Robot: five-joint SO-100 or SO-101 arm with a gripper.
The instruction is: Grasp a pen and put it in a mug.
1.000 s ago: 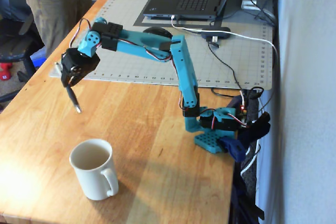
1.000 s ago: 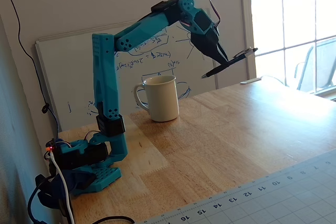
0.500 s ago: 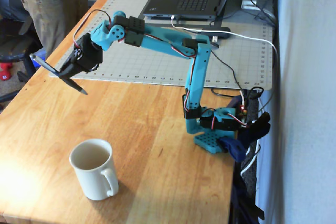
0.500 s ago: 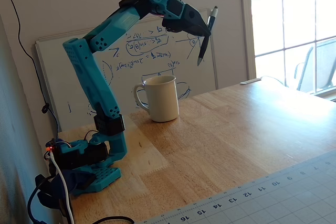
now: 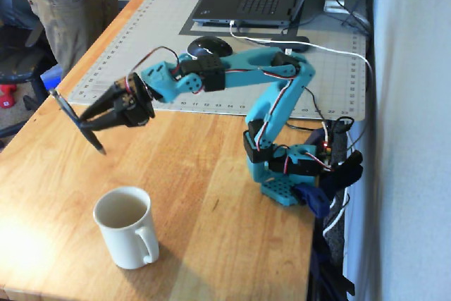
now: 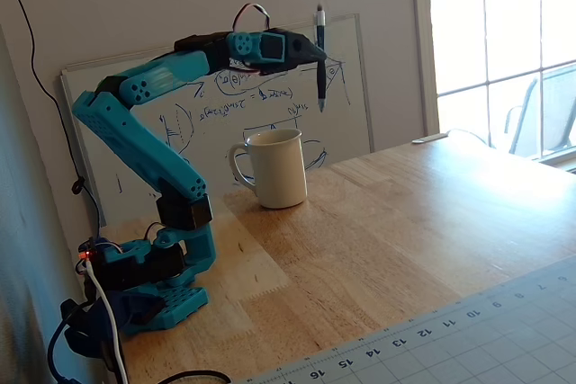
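Above the wooden table (image 5: 211,174), well clear of its surface, the gripper (image 5: 83,119) holds the pen (image 5: 77,123) with its black jaws pressed against the barrel near the middle. In a fixed view the pen (image 6: 319,56) hangs close to upright, tip down, higher than the mug (image 6: 279,166) and a little to the right of its rim. From the other fixed view the pen looks tilted, its tip pointing toward the near side, and the mug (image 5: 127,227) stands nearer the camera and slightly right of the tip, mouth open and empty, handle turned toward the near right.

Judging from these views, the main risk is misalignment: the tip is not yet over the opening, so a release now would drop the pen onto the table beside the mug, where it could roll away. If the arm lowers before centring, the tip could strike the rim and either knock the pen askew in the jaws or nudge the mug. The grip is a narrow pinch on a slim, smooth barrel, so the pen may pivot or slide as the wrist turns. How firmly it is held I cannot tell. A release from too high might also let the pen bounce out or tip the mug.
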